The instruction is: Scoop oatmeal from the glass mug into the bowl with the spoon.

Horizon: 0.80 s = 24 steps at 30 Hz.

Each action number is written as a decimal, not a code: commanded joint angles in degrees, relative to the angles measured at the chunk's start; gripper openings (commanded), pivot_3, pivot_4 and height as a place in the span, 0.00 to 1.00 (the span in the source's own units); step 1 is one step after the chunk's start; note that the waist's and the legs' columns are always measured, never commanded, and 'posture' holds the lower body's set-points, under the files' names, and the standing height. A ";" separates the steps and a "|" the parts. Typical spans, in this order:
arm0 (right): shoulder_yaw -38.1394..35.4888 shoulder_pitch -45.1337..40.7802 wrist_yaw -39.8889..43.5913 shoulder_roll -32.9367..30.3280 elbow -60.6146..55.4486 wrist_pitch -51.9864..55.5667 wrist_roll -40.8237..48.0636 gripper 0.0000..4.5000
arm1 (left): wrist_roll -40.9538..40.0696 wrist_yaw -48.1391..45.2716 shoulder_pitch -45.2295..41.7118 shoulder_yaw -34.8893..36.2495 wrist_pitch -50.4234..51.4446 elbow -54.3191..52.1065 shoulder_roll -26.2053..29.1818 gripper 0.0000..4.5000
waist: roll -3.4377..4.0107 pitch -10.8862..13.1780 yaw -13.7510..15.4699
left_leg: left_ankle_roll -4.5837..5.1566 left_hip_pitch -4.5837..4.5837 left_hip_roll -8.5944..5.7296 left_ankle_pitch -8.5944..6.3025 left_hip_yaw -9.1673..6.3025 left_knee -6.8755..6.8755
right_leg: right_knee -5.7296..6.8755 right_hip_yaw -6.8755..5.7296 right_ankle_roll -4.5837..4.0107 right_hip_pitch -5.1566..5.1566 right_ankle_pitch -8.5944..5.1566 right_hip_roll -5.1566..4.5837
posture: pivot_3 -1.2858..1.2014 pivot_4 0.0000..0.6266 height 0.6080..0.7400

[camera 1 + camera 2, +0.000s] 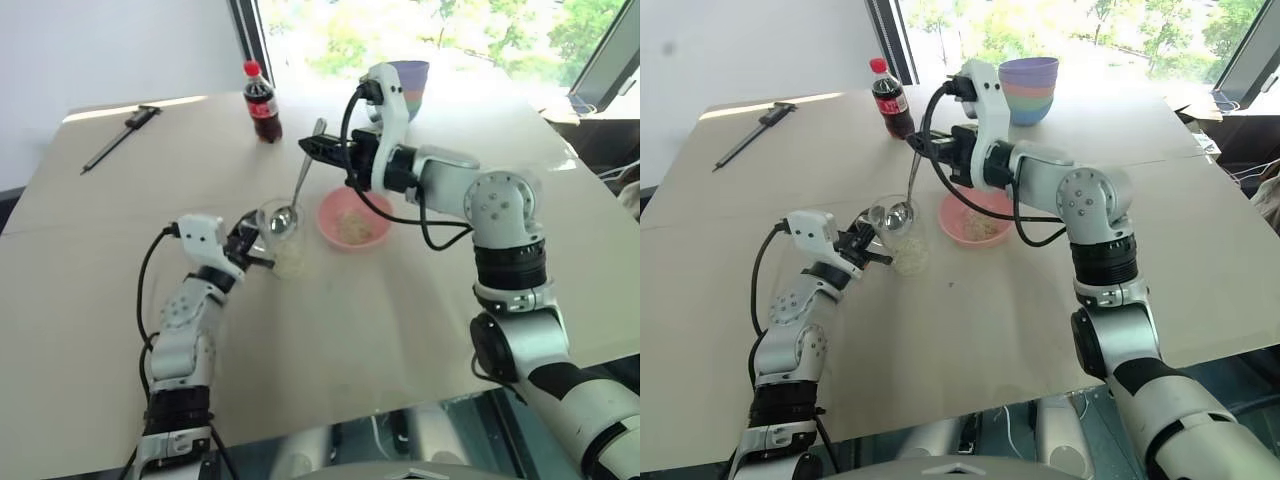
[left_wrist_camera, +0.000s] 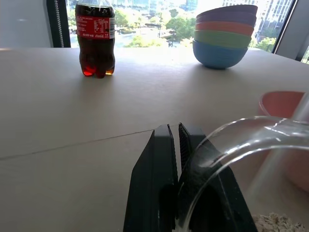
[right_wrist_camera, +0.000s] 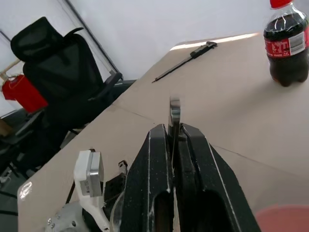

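Left eye view: the glass mug (image 1: 281, 237) is gripped at its handle by the closed left gripper (image 1: 256, 243). The spoon (image 1: 296, 193), clamped in the closed right gripper (image 1: 318, 148), is dipped into it. Some oatmeal (image 1: 352, 229) already lies in the bowl (image 1: 354, 219); more remains.

Table (image 1: 400, 330): broad, pale beige, matte top with a thin seam running across it.

Cola bottle (image 1: 262, 103): small, dark contents, red cap, red label; upright near the table's far edge, by the window.

Stack of bowls (image 1: 1029, 90): purple on top, then pink, green and blue at the base; at the far edge, well apart from the bottle.

Black tool (image 1: 120, 137): long straight shaft, lying flat at the far left corner.

Office chair (image 3: 58, 77): black, beyond the table.

Red object (image 3: 21, 92): beside the chair; kind unclear.
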 commanded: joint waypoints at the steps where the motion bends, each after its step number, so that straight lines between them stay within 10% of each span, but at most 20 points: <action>1: -0.27 -0.06 2.09 1.36 -2.44 -0.56 0.71 0.22 | 0.25 0.31 0.17 -0.45 -0.97 -1.95 -0.33 0.00 | 0.00 0.00 -0.01 | 0.00 0.01 0.00 0.00 0.00 0.00 | 0.00 0.00 0.00 0.00 0.00 0.00 | 0.52 0.24 1.00; 5: -3.73 -1.95 1.28 1.73 -1.10 -2.28 0.52 0.66 | 0.79 0.49 0.43 0.08 -1.23 -1.58 0.17 0.00 | 0.00 0.00 0.01 | 0.00 0.00 0.02 0.00 -0.01 0.00 | 0.00 0.00 0.00 0.00 0.00 0.00 | 0.52 0.24 1.00; 11: -6.66 -3.66 0.97 0.84 1.40 -5.11 -1.25 0.66 | 0.32 0.04 0.37 0.63 -1.30 -1.38 0.49 0.00 | 0.00 0.00 -0.04 | -0.01 0.02 0.03 0.00 -0.01 -0.01 | -0.01 0.00 0.00 0.00 0.00 0.02 | 0.52 0.24 1.00; 17: -6.98 -3.23 1.06 0.58 1.29 -6.00 -2.28 0.67 | -0.26 -0.27 0.02 0.79 -0.77 -1.68 0.52 0.51 | 0.00 0.00 -0.07 | -0.01 0.01 0.04 0.00 0.01 -0.01 | -0.01 0.01 0.00 -0.01 0.00 0.00 | 0.52 0.24 1.00; 24: -8.53 -2.51 0.94 -0.31 0.75 -5.70 -1.79 0.67 | -1.83 -2.77 2.99 1.32 1.85 -6.40 3.37 0.51 | 0.00 0.01 -0.12 | 0.00 0.00 0.05 0.00 0.01 -0.01 | -0.02 0.03 -0.01 -0.01 0.00 -0.01 | 0.52 0.24 1.00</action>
